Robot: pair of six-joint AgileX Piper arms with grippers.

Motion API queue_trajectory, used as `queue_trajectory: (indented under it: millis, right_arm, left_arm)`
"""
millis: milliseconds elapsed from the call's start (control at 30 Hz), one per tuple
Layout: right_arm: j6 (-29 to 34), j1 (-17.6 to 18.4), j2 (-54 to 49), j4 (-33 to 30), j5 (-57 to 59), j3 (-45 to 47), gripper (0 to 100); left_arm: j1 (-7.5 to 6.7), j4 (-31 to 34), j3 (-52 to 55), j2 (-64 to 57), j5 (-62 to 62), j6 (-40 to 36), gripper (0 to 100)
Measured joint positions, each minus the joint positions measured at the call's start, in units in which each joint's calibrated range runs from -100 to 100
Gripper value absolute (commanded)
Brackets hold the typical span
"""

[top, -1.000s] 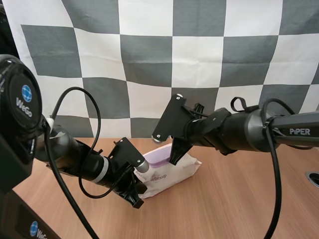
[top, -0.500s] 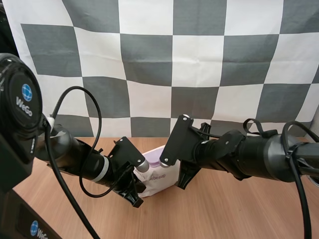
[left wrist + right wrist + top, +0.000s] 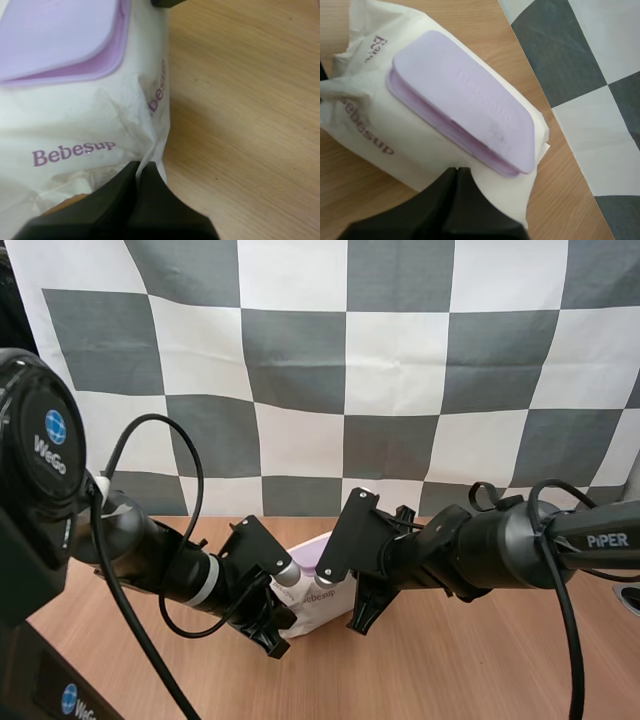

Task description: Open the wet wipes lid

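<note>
High view, lower centre: left gripper [image 3: 274, 636] clamped one end of the soft white wet-wipes pack [image 3: 325, 606]; right gripper [image 3: 361, 616], tips together, sat beside the long edge of its lilac plastic lid [image 3: 465, 95].

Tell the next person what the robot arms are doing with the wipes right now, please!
The left gripper is shut on the end seam of the wet wipes pack, which rests on the table.
The right gripper is shut, tips at the pack's edge just below the purple lid.
Done: pack held at one end.
Left: the lid is closed and needs lifting open.
</note>
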Motion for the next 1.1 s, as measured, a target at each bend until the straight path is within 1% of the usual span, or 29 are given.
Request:
queue_trajectory:
  millis: [133,300,400,600,800,967,1100]
  right_arm:
    - [0.0,0.0,0.41,0.0,0.33,-2.13,0]
    - [0.0,0.0,0.82,2.15,2.98,-5.19,0]
    - [0.0,0.0,2.07,2.36,4.0,-5.37,0]
    - [0.0,0.0,5.58,2.22,-1.66,-6.95,0]
    - [0.0,0.0,7.49,4.22,-1.43,-12.29,0]
    - [0.0,0.0,10.21,4.32,2.61,-17.3,0]
    - [0.0,0.0,13.45,4.32,2.85,-20.8,0]
  left_arm:
    - [0.0,-0.1,0.0,0.0,0.0,0.0,0]
    - [0.0,-0.21,0.0,0.0,0.0,0.0,0]
    - [0.0,-0.21,0.0,0.0,0.0,0.0,0]
    - [0.0,-0.21,0.0,0.0,0.0,0.0,0]
    - [0.0,-0.21,0.0,0.0,0.0,0.0,0]
    - [0.0,-0.21,0.0,0.0,0.0,0.0,0]
    - [0.0,-0.21,0.0,0.0,0.0,0.0,0]
